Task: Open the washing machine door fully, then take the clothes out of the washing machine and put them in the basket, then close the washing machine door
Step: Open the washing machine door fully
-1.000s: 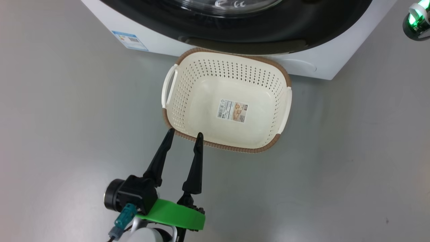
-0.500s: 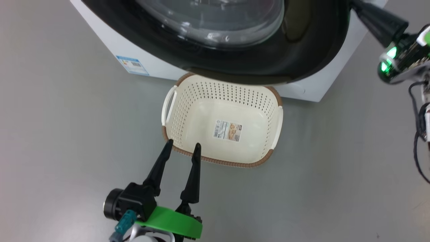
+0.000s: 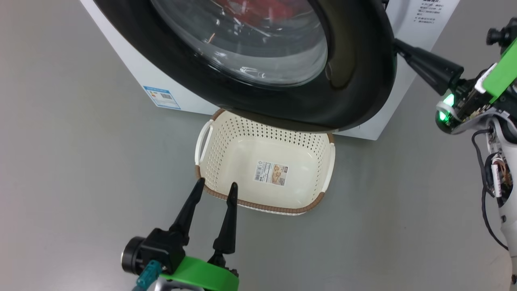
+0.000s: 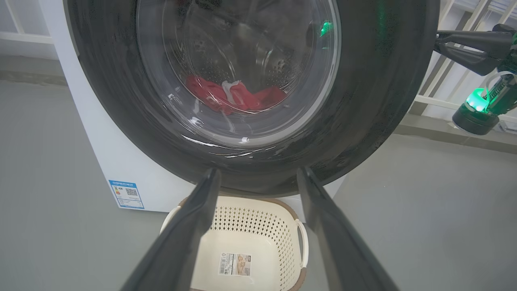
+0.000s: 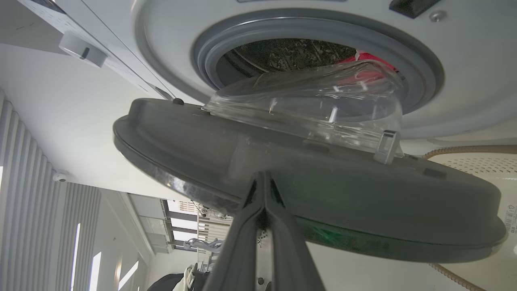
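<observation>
The head camera has tipped up over the last second, so much of the shift in its view is its own. Still, the door point(image 3: 355, 81) at 12 o'clock now stands off the washer point(image 3: 145, 74) and overhangs the far rim of the basket point(image 3: 262, 208). The right claw point(image 3: 398, 42) has come in at 2 o'clock, fingers pressed together on nothing, with its tips at the door's right edge. In the right wrist view the glass bowl sits half out of the grey ring, so the door is only ajar. The left claw point(image 3: 217, 184) waits at 7 o'clock, spread wide and empty, by the basket's near rim. The clothes point(image 4: 238, 97) lie low in the drum and the basket is empty. Opening is under way and needs a wider swing before unloading.
</observation>
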`<state>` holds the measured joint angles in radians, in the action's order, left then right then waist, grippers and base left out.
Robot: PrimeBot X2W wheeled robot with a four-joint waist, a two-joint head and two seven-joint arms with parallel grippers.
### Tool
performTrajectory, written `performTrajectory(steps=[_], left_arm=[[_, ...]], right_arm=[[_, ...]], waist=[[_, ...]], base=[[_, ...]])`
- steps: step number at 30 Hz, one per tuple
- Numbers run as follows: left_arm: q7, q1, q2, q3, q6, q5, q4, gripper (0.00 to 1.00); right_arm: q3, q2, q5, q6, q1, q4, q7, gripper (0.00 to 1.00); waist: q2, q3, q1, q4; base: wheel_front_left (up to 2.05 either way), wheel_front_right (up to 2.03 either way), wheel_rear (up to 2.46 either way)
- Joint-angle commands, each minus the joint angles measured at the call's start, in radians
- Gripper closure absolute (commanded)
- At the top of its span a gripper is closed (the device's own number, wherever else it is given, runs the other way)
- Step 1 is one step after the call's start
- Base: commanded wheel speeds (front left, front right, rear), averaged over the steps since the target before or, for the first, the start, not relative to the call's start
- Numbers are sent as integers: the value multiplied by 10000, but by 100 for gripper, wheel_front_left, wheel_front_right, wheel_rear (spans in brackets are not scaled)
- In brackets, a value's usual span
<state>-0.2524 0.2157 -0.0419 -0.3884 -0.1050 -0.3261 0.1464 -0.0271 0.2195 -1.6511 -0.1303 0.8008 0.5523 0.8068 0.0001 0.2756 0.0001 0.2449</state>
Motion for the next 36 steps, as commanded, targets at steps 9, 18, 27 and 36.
performTrajectory(steps=[9, 18, 27, 36], left_arm=[[-94, -326, -83, 520, 83, 126, -153, 0], [-94, -426, -83, 613, 111, 148, -156, 0], [-94, -514, -83, 653, 108, 155, -237, 0], [-94, -462, -83, 695, 101, 151, -245, 0]], right_arm=[[582, -914, 254, -4, -716, -604, 605, 100], [773, -1174, 235, -4, -1230, -1011, 1010, 100], [902, -1348, 218, -4, -1573, -1300, 1278, 100], [736, -1402, 421, -4, -1552, -1458, 992, 100]], waist=[[-1, -338, -1, -74], [-1, -519, -1, -181], [-1, -567, -1, -240], [-1, -523, -1, -301]], base=[[0, 0, 0], [0, 0, 0], [0, 0, 0], [0, 0, 0]])
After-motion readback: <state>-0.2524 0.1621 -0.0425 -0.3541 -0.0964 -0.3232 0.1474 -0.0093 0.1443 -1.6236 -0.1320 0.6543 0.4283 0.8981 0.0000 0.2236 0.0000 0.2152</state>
